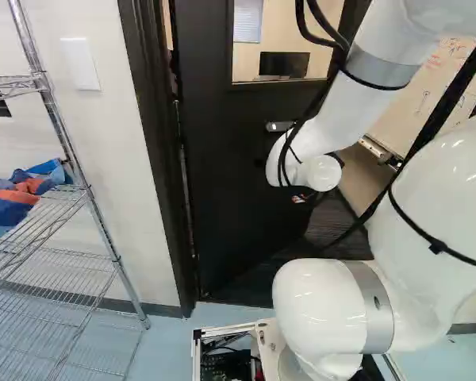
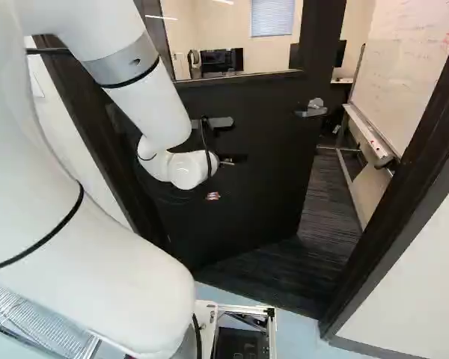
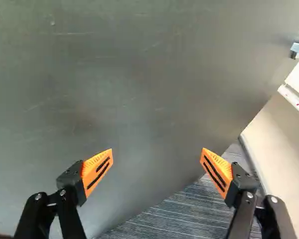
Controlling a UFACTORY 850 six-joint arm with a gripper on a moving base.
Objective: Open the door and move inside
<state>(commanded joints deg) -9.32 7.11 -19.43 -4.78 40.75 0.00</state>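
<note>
Item 1: end effector (image 2: pixel 228 160), fingers spread wide, orange pads (image 3: pixel 97 170) well apart. Item 2: blk door (image 2: pixel 262 179) w/ window, ajar, dir. ahead of end effector; contact prob. nil, hard to judge. Item 3: door handle (image 2: pixel 312 111), R of end effector. Item 4: whiteboard (image 2: pixel 411 67), farther R. Item 5: wire rack (image 1: pixel 85 187), L of end effector.

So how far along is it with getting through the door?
Partway. Done: the door stands partly open, dark carpet showing past its edge. In hand: the open tool faces the door, gripping nothing, perhaps to push it wider. Left: the base sits on blue floor, short of the carpet, so driving inside remains.
</note>
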